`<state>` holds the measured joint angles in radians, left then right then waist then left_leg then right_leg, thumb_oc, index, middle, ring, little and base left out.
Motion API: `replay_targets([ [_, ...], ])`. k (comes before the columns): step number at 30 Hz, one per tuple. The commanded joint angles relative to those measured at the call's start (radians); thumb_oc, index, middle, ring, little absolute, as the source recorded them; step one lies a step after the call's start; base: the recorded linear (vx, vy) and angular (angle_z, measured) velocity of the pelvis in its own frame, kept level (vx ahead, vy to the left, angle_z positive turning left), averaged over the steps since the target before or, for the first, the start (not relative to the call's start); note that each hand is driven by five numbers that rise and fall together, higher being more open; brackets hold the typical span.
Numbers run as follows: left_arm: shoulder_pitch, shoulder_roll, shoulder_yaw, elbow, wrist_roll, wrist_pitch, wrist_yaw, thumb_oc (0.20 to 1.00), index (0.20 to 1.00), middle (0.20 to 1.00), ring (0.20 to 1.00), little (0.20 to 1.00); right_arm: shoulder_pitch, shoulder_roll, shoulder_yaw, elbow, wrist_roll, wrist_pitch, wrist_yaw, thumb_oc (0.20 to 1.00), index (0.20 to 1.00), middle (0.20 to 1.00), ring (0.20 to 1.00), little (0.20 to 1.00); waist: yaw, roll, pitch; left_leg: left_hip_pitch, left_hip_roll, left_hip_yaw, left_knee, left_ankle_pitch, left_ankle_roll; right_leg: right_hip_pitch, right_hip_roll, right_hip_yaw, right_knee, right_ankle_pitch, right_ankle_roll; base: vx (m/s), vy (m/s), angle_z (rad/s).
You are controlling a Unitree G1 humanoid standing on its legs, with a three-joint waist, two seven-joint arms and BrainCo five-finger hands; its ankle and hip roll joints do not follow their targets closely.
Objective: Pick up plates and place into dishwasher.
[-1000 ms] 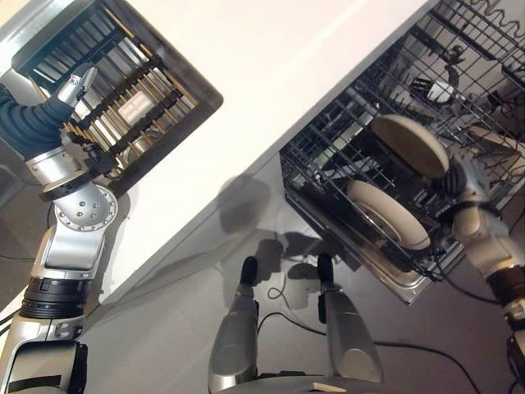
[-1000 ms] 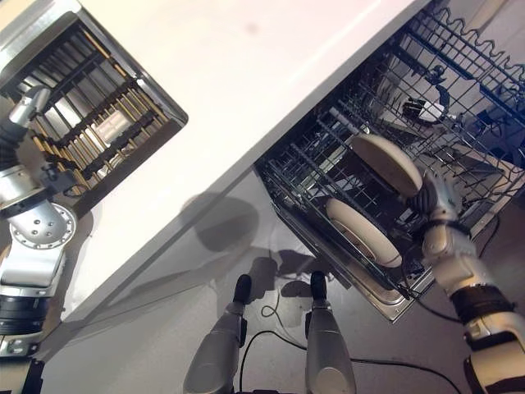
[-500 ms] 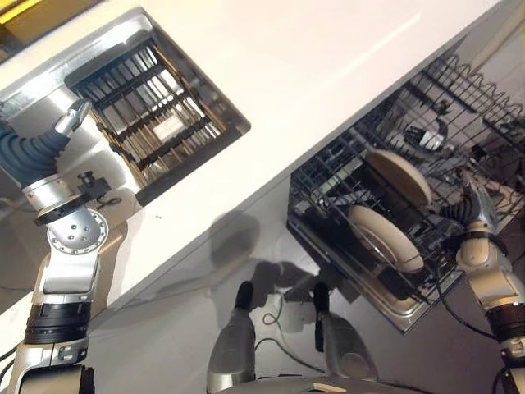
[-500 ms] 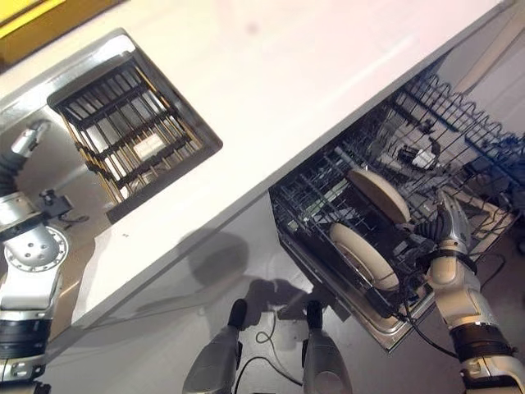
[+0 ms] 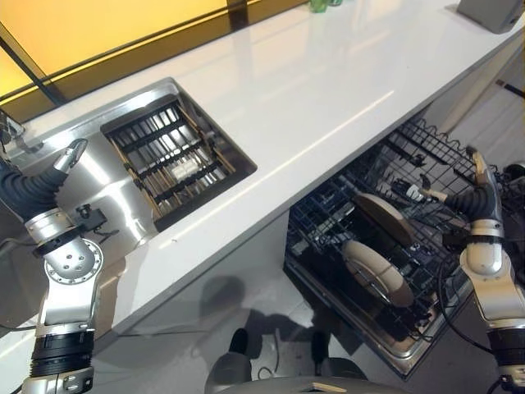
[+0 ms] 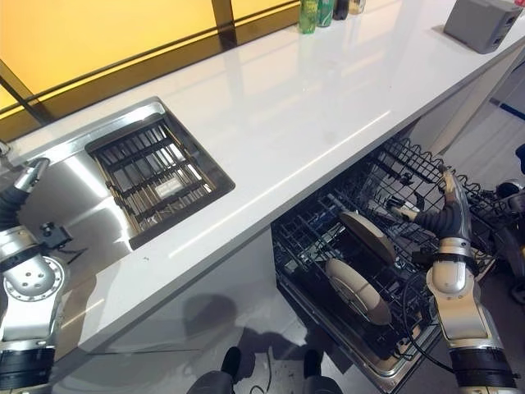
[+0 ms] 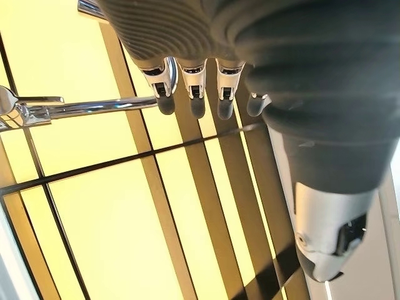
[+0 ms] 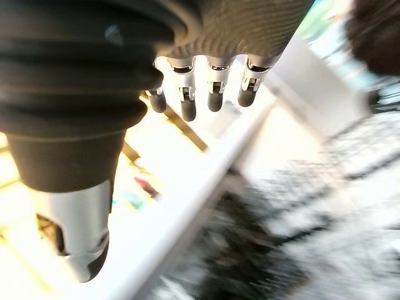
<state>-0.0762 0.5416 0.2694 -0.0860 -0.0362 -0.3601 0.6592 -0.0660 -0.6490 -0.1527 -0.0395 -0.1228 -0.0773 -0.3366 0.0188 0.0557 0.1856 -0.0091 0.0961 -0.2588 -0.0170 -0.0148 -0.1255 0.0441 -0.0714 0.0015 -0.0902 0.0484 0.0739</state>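
Right hand (image 5: 482,182) has lifted clear of two plates (image 5: 379,271) standing in dishwasher rack (image 5: 426,164) | both hands' fingers straight, empty | left hand (image 5: 67,156) above sink (image 5: 176,160) | risk: leaning plates toppling if rack jolts

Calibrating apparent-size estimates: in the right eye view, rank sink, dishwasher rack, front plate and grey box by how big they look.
1. Dishwasher rack and sink: look alike in spread, so no ranking between them.
2. Front plate.
3. Grey box: looks smallest, but it sits far back on the counter, so distance makes this unsure.
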Motion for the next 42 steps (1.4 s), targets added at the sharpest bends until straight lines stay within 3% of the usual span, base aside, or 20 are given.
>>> replay_targets([
  [1, 0.007, 0.039, 0.020, 0.031, -0.039, -0.054, 0.005, 1.000, 1.000, 1.000, 1.000, 1.000, -0.046, -0.024, -0.030, -0.088, 0.046, -0.134, 0.003, 1.000, 1.000, 1.000, 1.000, 1.000, 0.041, -0.038, -0.130, -0.034, 0.038, 0.023, -0.007, 0.025, -0.012, -0.040, -0.088, 0.042, 0.084, -0.054, 0.087, -0.01, 0.127, 0.10],
  [3, 0.000, 0.034, 0.016, 0.034, -0.044, -0.048, -0.001, 1.000, 1.000, 1.000, 1.000, 1.000, -0.073, -0.021, -0.016, -0.137, 0.075, -0.184, 0.030, 1.000, 1.000, 1.000, 1.000, 1.000, 0.055, -0.042, -0.148, -0.025, 0.035, 0.021, -0.015, 0.026, -0.016, -0.025, -0.097, 0.032, 0.065, -0.048, 0.091, 0.01, 0.145, 0.11],
  [10, -0.018, 0.011, -0.004, 0.041, -0.063, -0.026, -0.022, 1.000, 1.000, 1.000, 1.000, 1.000, -0.192, 0.007, 0.093, -0.223, 0.159, -0.225, 0.136, 1.000, 1.000, 1.000, 1.000, 1.000, 0.110, -0.058, -0.176, -0.005, 0.016, -0.008, 0.005, 0.010, -0.025, 0.015, -0.131, -0.010, 0.047, -0.042, 0.100, 0.04, 0.193, 0.29],
  [17, -0.017, 0.005, -0.003, 0.007, -0.093, -0.012, -0.059, 1.000, 1.000, 1.000, 1.000, 1.000, -0.308, 0.064, 0.219, -0.241, 0.191, -0.179, 0.179, 1.000, 1.000, 1.000, 1.000, 1.000, 0.176, -0.076, -0.180, 0.001, -0.030, -0.055, 0.056, -0.038, -0.012, 0.015, -0.198, -0.026, 0.078, -0.037, 0.124, 0.03, 0.231, 0.36],
  [24, -0.006, 0.020, -0.006, -0.019, -0.112, -0.017, -0.108, 1.000, 1.000, 1.000, 1.000, 1.000, -0.275, 0.078, 0.200, -0.234, 0.219, -0.156, 0.141, 1.000, 1.000, 1.000, 1.000, 1.000, 0.194, -0.097, -0.170, -0.002, -0.078, -0.081, 0.113, -0.086, 0.019, -0.011, -0.229, -0.029, 0.162, -0.047, 0.125, 0.05, 0.118, 0.42],
  [31, 0.001, 0.020, -0.022, -0.034, -0.135, -0.018, -0.118, 1.000, 1.000, 1.000, 1.000, 1.000, -0.223, 0.056, 0.162, -0.213, 0.211, -0.155, 0.103, 1.000, 1.000, 1.000, 1.000, 1.000, 0.177, -0.098, -0.166, 0.018, -0.067, -0.086, 0.089, -0.087, 0.021, -0.015, -0.208, -0.006, 0.163, -0.057, 0.132, -0.02, -0.049, 0.08],
  [33, -0.002, 0.016, -0.022, -0.026, -0.141, -0.019, -0.127, 1.000, 1.000, 1.000, 1.000, 1.000, -0.188, 0.050, 0.133, -0.195, 0.168, -0.137, 0.034, 1.000, 1.000, 1.000, 1.000, 1.000, 0.160, -0.097, -0.168, 0.029, -0.050, -0.076, 0.069, -0.074, 0.015, -0.023, -0.204, -0.004, 0.154, -0.045, 0.139, -0.06, -0.159, 0.03],
  [38, 0.026, 0.007, 0.000, -0.028, -0.139, -0.014, -0.162, 1.000, 1.000, 1.000, 1.000, 1.000, -0.045, 0.068, 0.029, -0.148, 0.169, -0.133, -0.050, 1.000, 1.000, 1.000, 1.000, 1.000, 0.097, -0.086, -0.173, 0.053, -0.020, -0.043, 0.043, -0.072, 0.011, -0.027, -0.173, 0.030, 0.147, -0.055, 0.139, -0.02, -0.117, -0.04],
  [42, 0.038, 0.012, 0.010, -0.039, -0.134, 0.008, -0.183, 1.000, 1.000, 1.000, 1.000, 1.000, 0.040, 0.103, -0.015, -0.117, 0.173, -0.071, -0.106, 1.000, 1.000, 1.000, 1.000, 1.000, 0.041, -0.074, -0.163, 0.067, -0.014, -0.025, 0.040, -0.081, 0.013, -0.046, -0.155, 0.064, 0.168, -0.067, 0.136, -0.04, -0.087, -0.29],
])
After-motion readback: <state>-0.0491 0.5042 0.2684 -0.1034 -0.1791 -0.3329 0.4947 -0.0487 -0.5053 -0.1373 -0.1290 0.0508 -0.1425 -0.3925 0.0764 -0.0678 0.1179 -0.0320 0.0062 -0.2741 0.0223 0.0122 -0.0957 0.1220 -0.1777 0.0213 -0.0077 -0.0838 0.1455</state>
